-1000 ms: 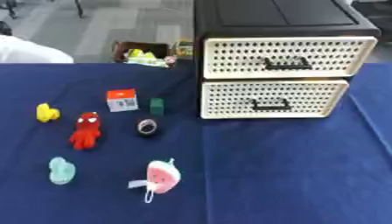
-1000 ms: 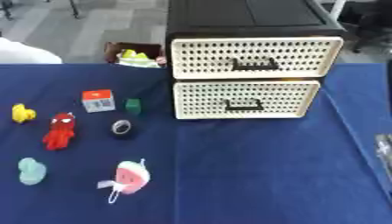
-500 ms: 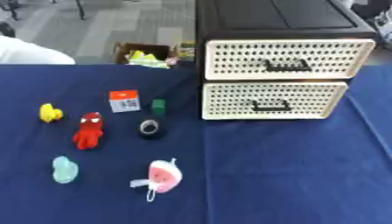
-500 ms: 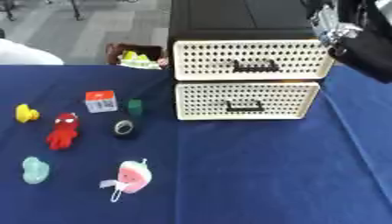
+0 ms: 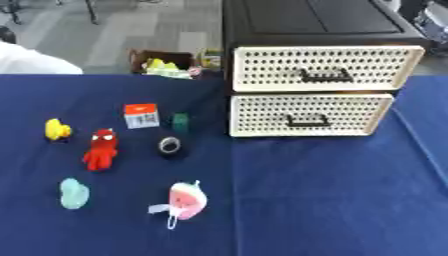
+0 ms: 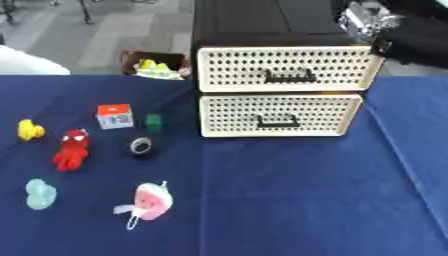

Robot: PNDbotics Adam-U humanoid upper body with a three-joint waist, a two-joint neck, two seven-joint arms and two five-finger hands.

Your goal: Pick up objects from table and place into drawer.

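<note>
A black cabinet holds two white perforated drawers, the top drawer [image 5: 315,75] and the bottom drawer [image 5: 306,115], both closed. On the blue cloth to their left lie a yellow duck [image 5: 57,129], a red figure [image 5: 101,149], an orange-and-white box [image 5: 141,115], a small green block [image 5: 179,121], a black tape roll [image 5: 170,146], a teal toy [image 5: 73,193] and a pink toy [image 5: 185,199]. My right hand [image 6: 367,21] shows blurred, silver and black, at the top drawer's upper right corner. My left hand is out of view.
A cardboard box [image 5: 166,65] with yellow-green things stands on the floor behind the table. A white sleeve [image 5: 31,60] shows at the far left edge. The blue cloth [image 5: 332,200] stretches bare in front of the cabinet.
My right arm moved in from the right and now sits by the top drawer's right corner. The toys and drawers have not moved.
</note>
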